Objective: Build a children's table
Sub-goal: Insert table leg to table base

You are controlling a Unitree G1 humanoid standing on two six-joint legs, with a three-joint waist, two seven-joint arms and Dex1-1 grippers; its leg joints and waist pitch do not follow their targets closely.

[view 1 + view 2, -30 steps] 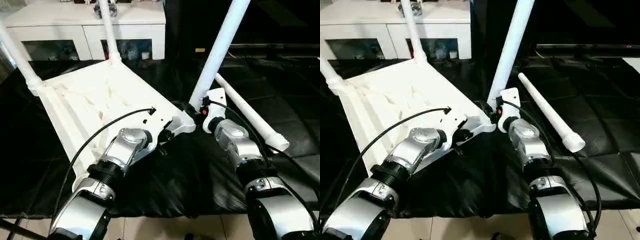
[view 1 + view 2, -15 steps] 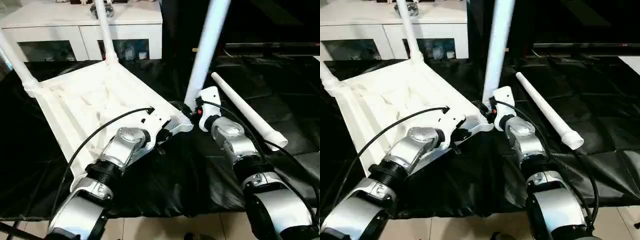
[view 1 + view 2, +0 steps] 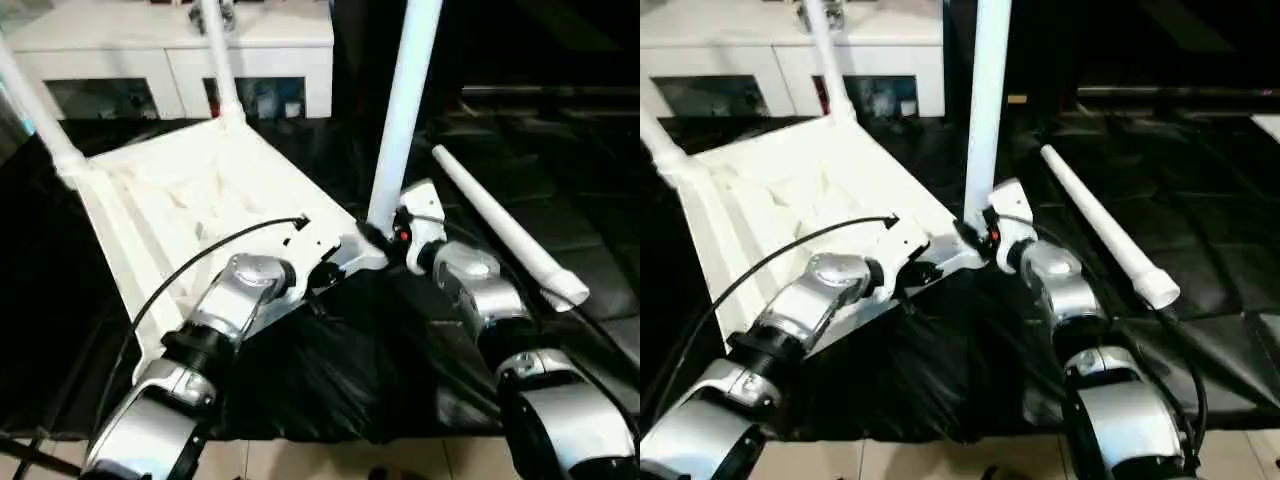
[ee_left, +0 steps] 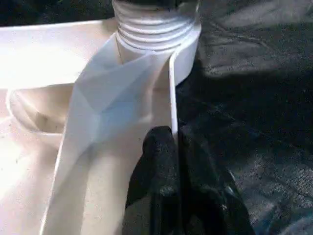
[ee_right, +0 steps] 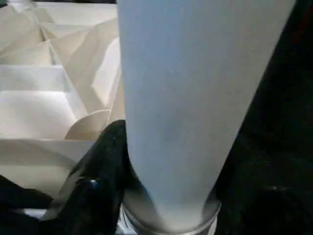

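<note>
Item: children's table top (image 3: 190, 195), white, lying underside-up on black sheeting (image 3: 330, 370); ribbed bracing faces me.

Left of the top: two legs (image 3: 35, 110) stand in its far corner sockets.

Near edge of the top: my left end effector (image 4: 176, 161), pinched closed on the thin rim (image 4: 172, 98) just beside the near corner socket (image 4: 156, 34).

Near corner of the top: third leg (image 3: 400, 110), upright in that socket. My right end effector (image 3: 385, 237) is at its base, one black finger (image 5: 105, 161) against the tube; grip cannot be told.

Right of the top: fourth leg (image 3: 505, 225), loose, lying flat on the sheeting.

Behind the top: white cabinet (image 3: 170, 55).
</note>
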